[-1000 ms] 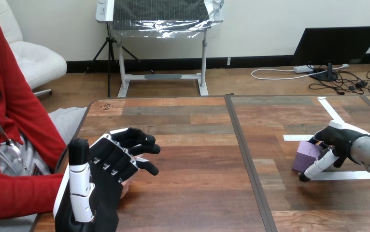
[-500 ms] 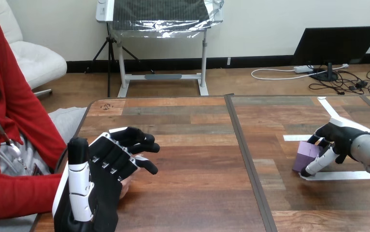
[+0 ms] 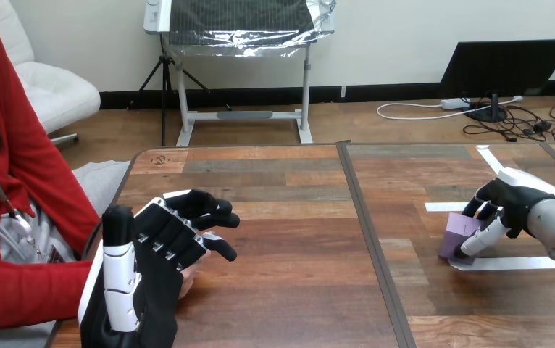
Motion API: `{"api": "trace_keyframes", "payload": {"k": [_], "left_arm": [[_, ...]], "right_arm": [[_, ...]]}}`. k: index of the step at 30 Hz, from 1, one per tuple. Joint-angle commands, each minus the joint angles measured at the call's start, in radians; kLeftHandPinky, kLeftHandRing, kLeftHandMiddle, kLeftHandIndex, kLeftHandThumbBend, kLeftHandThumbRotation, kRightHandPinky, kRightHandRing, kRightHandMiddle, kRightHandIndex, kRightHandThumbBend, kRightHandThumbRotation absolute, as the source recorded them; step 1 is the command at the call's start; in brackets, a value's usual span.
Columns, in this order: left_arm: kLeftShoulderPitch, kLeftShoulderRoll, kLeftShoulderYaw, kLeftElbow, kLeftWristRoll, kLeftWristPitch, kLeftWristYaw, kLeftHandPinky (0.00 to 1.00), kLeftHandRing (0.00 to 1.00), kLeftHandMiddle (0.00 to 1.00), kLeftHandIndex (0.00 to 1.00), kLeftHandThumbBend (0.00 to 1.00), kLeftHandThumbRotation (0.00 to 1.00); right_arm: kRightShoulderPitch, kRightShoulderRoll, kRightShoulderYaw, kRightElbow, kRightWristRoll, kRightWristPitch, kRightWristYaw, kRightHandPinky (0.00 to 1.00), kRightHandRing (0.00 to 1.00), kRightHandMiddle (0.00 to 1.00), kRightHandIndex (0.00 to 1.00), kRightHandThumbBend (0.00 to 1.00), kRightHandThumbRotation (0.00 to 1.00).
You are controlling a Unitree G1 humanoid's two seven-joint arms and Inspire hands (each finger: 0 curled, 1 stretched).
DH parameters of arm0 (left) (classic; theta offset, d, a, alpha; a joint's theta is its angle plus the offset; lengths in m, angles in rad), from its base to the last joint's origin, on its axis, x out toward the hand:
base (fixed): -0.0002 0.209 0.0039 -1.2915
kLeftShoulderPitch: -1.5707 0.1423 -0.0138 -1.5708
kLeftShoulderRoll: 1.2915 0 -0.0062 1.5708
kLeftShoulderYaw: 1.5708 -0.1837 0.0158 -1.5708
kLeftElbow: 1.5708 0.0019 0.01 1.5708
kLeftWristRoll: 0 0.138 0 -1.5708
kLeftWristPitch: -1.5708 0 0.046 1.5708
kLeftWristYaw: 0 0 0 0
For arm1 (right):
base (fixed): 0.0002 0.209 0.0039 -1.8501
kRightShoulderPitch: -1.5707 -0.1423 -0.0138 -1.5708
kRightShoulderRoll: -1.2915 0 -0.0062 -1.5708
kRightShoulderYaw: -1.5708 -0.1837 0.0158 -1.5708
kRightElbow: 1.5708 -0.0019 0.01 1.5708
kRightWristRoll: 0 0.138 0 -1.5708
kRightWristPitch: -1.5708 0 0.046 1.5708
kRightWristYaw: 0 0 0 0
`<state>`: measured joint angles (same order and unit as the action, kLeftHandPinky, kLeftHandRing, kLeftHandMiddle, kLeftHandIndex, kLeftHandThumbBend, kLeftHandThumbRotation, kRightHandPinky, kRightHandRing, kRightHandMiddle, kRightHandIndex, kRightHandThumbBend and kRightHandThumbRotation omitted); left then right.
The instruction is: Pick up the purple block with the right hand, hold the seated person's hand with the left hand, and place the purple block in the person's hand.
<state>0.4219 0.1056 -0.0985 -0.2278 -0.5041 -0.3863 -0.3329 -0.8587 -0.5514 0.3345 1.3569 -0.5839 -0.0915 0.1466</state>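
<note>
Step in hand: securing the grasp, lift not yet made.
Right hand (image 3: 512, 205): curled round the small matte purple block (image 3: 456, 233), thumb across its near face.
Block position: right half of the wooden table (image 3: 296, 239), at a strip of white tape (image 3: 510, 263) (seemingly resting there).
Doing it well: squeeze opposite faces squarely, then lift straight; a corner pinch may let it twist.
Block look: cube-like, crisp edges, paler top face.
Left hand (image 3: 151, 279): near left, over the person's hand (image 3: 187, 281); holding nothing.
</note>
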Motion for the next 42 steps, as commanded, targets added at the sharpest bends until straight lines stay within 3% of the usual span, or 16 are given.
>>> {"api": "trace_keyframes", "payload": {"k": [1, 12, 32, 42], "left_arm": [[-0.026, -0.043, 0.013, -0.044, -0.006, -0.014, -0.001, 0.42, 0.62, 0.61, 0.56, 0.67, 0.98], [-0.026, -0.043, 0.013, -0.044, -0.006, -0.011, 0.002, 0.42, 0.62, 0.61, 0.56, 0.68, 0.98], [-0.031, -0.043, 0.019, -0.037, 0.005, -0.027, 0.002, 0.42, 0.61, 0.61, 0.56, 0.66, 1.00], [-0.032, -0.042, 0.021, -0.038, 0.002, -0.024, 0.003, 0.42, 0.61, 0.61, 0.55, 0.67, 0.99]], "right_arm": [[-0.019, 0.014, -0.016, -0.004, 0.020, -0.017, -0.034, 0.55, 0.60, 0.65, 0.62, 0.71, 0.00], [-0.012, 0.019, -0.016, -0.005, 0.027, -0.022, -0.063, 0.48, 0.53, 0.60, 0.59, 0.73, 0.00], [-0.013, 0.028, -0.009, -0.001, 0.025, 0.001, -0.067, 0.51, 0.55, 0.60, 0.58, 0.77, 0.00], [-0.007, 0.029, -0.003, -0.004, 0.020, -0.013, -0.079, 0.53, 0.58, 0.61, 0.57, 0.81, 0.00]]}}
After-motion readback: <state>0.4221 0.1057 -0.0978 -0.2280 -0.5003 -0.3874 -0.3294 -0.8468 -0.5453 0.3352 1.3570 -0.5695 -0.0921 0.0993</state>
